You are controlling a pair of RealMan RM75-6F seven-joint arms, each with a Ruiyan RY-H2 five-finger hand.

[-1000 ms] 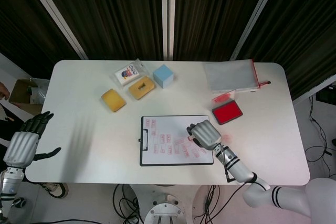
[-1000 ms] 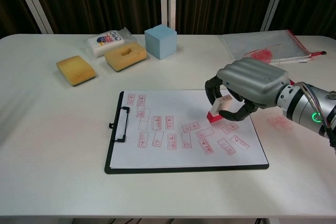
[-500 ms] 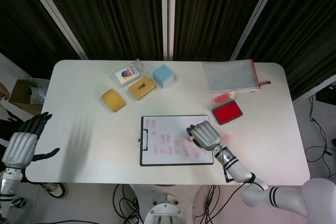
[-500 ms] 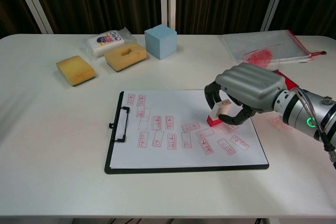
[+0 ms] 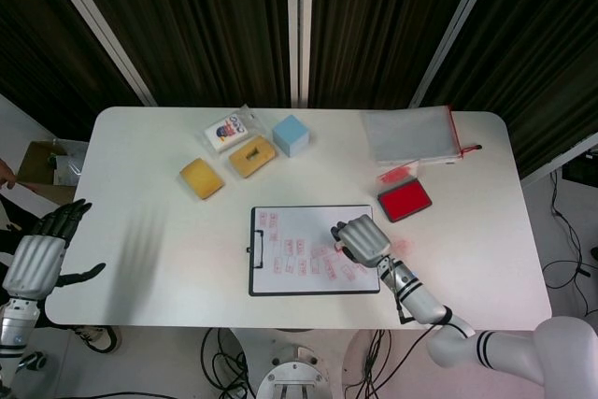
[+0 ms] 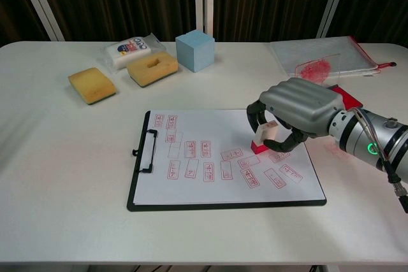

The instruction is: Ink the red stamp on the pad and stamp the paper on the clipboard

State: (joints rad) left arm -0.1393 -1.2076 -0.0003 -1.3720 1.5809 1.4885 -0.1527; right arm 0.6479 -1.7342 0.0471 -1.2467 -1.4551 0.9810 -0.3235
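The robot's right hand (image 6: 298, 107) pinches the red stamp (image 6: 262, 139) in curled fingers (image 6: 255, 116), its base apparently touching the paper (image 6: 217, 157) on the black clipboard (image 6: 141, 157); inking looks done, w/ many red imprints already down. Left hand (image 5: 37, 254), fingers spread, hangs off the smooth white surface (image 5: 140, 231); the glossy red ink pad (image 5: 405, 200) lies near the right hand.

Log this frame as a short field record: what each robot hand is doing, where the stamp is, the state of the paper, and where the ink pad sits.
right robot hand: grips the red stamp, held over the paper's right half
stamp contact: base looks down on the sheet; contact not certain
left robot hand: off the table's left edge, fingers apart, holding nothing
paper: on the clipboard, already carries many red imprints
ink pad: open, right of the clipboard
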